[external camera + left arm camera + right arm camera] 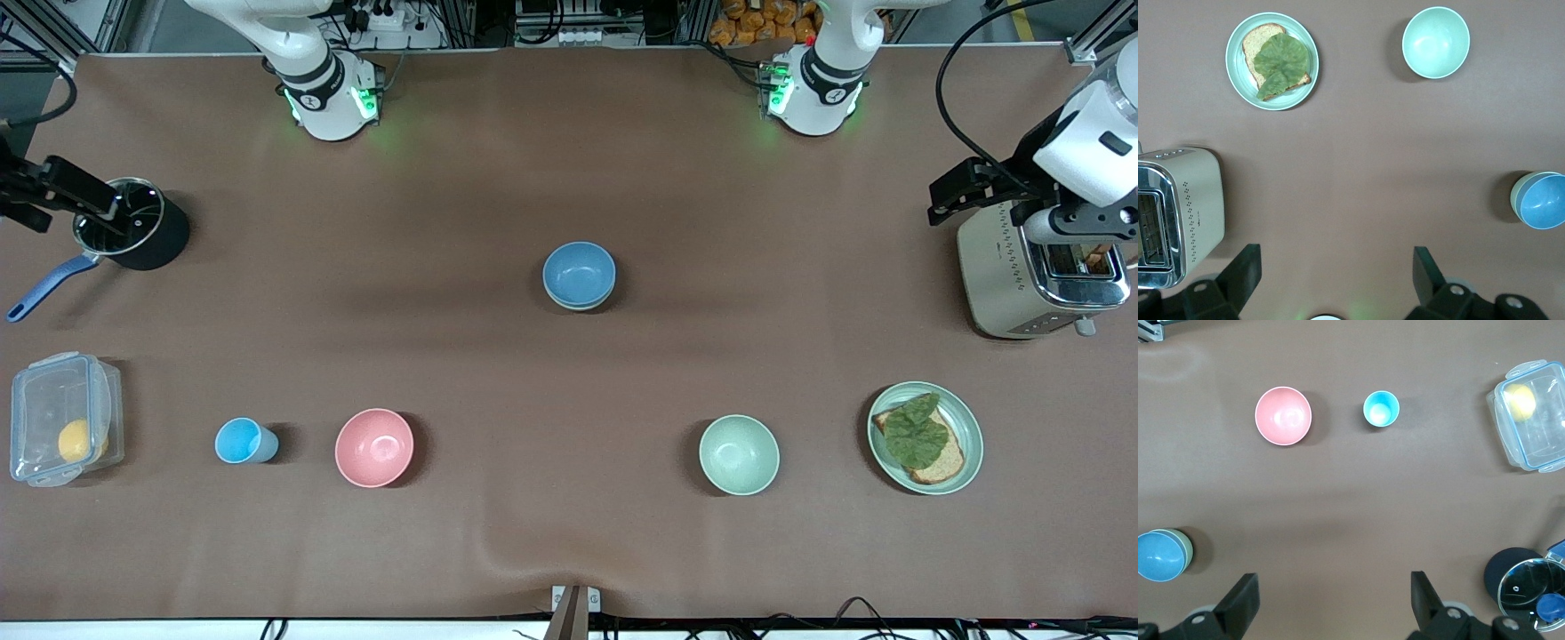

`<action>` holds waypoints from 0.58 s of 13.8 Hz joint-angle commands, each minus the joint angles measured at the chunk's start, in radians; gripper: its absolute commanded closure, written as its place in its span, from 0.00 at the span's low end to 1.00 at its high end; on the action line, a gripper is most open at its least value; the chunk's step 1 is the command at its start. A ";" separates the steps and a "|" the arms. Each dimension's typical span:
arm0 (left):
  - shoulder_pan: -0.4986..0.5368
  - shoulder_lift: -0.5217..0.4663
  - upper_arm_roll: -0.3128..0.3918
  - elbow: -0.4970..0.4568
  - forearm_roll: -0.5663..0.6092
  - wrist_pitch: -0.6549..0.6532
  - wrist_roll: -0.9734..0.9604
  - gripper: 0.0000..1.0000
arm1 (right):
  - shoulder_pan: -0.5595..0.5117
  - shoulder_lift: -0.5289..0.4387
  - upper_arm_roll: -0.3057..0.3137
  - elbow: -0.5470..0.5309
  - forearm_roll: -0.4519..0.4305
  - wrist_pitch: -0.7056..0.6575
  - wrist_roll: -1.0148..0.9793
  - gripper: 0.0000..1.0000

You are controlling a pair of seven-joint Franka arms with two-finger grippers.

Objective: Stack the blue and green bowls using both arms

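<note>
The blue bowl [579,272] sits nested inside the green bowl [578,306] at the middle of the table; only the green bowl's rim shows under it. The stack also shows in the left wrist view, blue bowl [1545,201] in green bowl [1516,197], and in the right wrist view, blue bowl [1157,557] in green bowl [1185,547]. My left gripper [1336,257] is open and empty, high over bare table beside the toaster [1022,284]. My right gripper [1333,580] is open and empty, high over bare table beside the black pot [133,227].
A second, mintier green bowl [739,454] and a green plate with toast [969,427] lie nearer the front camera toward the left arm's end. A pink bowl [374,447], a light-blue cup [242,441] and a clear lidded box [44,400] lie toward the right arm's end.
</note>
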 commanded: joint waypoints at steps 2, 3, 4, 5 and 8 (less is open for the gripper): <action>0.012 -0.024 -0.011 -0.017 0.018 -0.012 0.028 0.00 | -0.058 -0.020 0.059 0.005 -0.019 -0.026 -0.024 0.00; 0.012 -0.024 -0.011 -0.017 0.018 -0.012 0.028 0.00 | -0.060 -0.019 0.061 0.005 -0.022 -0.026 -0.029 0.00; 0.012 -0.024 -0.011 -0.017 0.018 -0.012 0.028 0.00 | -0.058 -0.019 0.066 0.004 -0.022 -0.026 -0.038 0.00; 0.012 -0.024 -0.011 -0.017 0.016 -0.012 0.028 0.00 | -0.058 -0.020 0.075 0.004 -0.023 -0.028 -0.044 0.00; 0.012 -0.024 -0.011 -0.019 0.016 -0.012 0.028 0.00 | -0.061 -0.020 0.084 0.004 -0.032 -0.035 -0.053 0.00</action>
